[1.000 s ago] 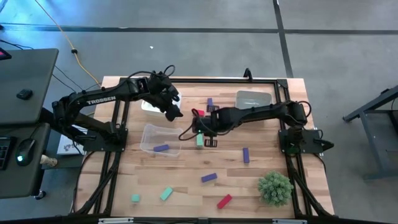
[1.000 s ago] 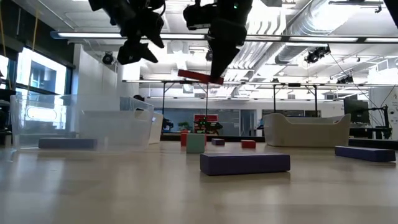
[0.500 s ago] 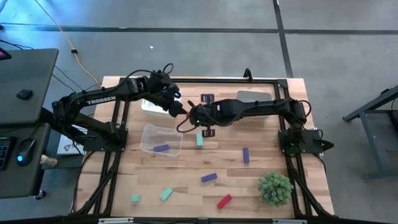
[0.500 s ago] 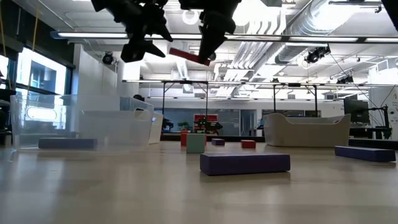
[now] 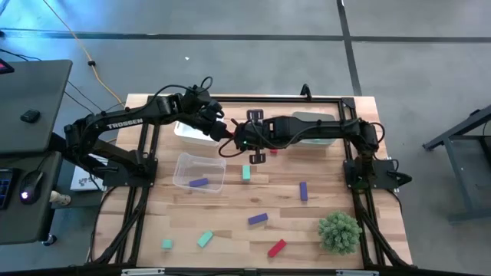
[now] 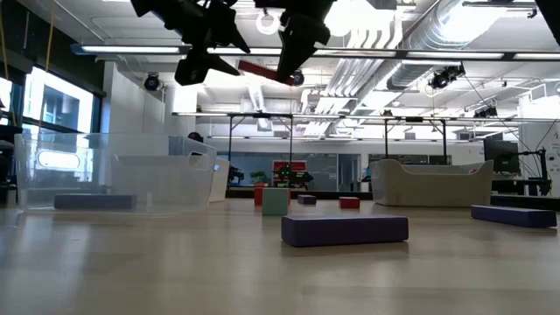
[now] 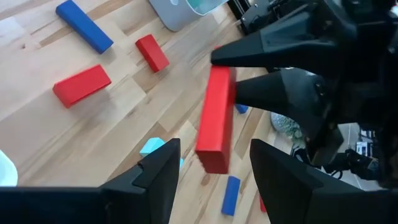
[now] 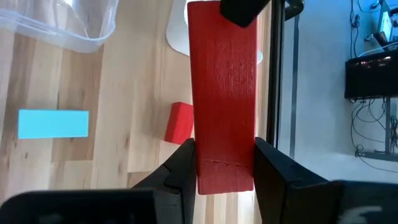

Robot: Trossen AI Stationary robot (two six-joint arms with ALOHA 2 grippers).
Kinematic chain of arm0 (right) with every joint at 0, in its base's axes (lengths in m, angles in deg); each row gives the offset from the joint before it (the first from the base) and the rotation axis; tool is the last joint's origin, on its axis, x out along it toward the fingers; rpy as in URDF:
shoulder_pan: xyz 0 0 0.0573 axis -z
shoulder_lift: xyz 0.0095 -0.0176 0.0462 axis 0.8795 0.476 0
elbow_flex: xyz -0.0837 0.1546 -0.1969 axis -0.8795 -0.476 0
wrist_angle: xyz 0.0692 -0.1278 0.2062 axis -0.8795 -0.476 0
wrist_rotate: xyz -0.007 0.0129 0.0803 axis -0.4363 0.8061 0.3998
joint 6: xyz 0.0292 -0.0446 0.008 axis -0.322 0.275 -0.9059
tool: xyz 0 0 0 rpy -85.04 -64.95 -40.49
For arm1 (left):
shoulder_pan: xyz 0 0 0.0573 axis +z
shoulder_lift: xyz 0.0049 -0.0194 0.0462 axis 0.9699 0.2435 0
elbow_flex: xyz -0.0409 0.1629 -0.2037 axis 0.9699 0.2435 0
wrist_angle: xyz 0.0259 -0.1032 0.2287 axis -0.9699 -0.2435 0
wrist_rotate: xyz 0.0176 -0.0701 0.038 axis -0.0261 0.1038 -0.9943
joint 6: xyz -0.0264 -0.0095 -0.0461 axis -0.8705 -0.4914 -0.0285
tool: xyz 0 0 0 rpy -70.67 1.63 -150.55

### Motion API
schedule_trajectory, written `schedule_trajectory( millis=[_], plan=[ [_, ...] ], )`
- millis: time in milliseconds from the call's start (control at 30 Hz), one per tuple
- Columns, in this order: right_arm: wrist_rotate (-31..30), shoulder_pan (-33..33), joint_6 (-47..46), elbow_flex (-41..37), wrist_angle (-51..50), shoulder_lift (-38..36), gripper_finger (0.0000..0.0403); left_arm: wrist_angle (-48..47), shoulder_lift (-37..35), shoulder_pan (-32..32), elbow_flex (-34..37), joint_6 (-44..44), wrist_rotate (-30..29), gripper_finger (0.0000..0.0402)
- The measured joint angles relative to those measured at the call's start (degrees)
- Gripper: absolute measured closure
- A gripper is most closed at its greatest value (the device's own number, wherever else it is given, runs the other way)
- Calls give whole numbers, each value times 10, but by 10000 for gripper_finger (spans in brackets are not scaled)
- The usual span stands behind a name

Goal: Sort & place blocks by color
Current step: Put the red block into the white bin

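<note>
High over the table's far middle, my right gripper [image 5: 239, 140] [image 8: 224, 158] is shut on a red block [image 7: 216, 118] [image 6: 265, 72]. Facing it from the left is my left gripper [image 5: 224, 132] [image 7: 214, 152], open. Its two fingers stand on either side of the block's free end, with a gap on each side in the left wrist view. More blocks lie on the wood: teal [image 5: 246, 172], purple [image 5: 304, 191] [image 5: 258, 219], red [image 5: 276, 248]. One purple block [image 5: 199, 182] lies in a clear bin [image 5: 184, 162]. My right gripper pinches the red block between its two fingers [image 8: 182, 167] at one end [image 8: 224, 177], on its two long sides. It comes slanting down from the table's right. The block is lifted clear and tilted slightly, and its free end [image 7: 213, 163] reaches toward my left gripper.
A white dish [image 5: 186, 130] sits at the far left under my left arm and a grey bin [image 5: 313, 121] at the far right. A bushy green plant ball [image 5: 339, 231] stands near the front right corner. Two teal blocks [image 5: 205, 238] [image 5: 166, 244] lie at the front left.
My right gripper has risen and gone toward the table's left and far edge with the red block, rolling its wrist. The block has tipped from nearly level to slightly tilted, and its free end has come between my left gripper's fingers. My left gripper has rolled a little in place.
</note>
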Motion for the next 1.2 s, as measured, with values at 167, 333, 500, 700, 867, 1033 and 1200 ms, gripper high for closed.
schedule_trajectory(
  millis=[167, 333, 500, 700, 867, 1033, 1200],
  plan=[
    [-1, 0, -15, 0, 17, -11, 308, 1, 0, 0, 0, -1, -1, 218],
    [5, 3, -14, 0, 54, -12, 308, 18, 0, 0, 0, -5, -2, 218],
    [0, 4, -19, -2, 54, -12, 308, 27, 0, 1, 0, -6, -3, 225],
    [-1, 4, -24, -2, 67, -12, 308, 34, 0, 1, 0, -5, -3, 270],
    [-7, 7, -29, -3, 68, -12, 308, 35, 0, 1, 0, 1, -3, 313],
    [-13, 9, -28, -3, 68, -11, 308, 37, 0, 1, 0, 5, -3, 348],
    [-15, 9, -25, -3, 66, -11, 309, 42, 0, 1, 0, 16, -30, 359]
  ],
)
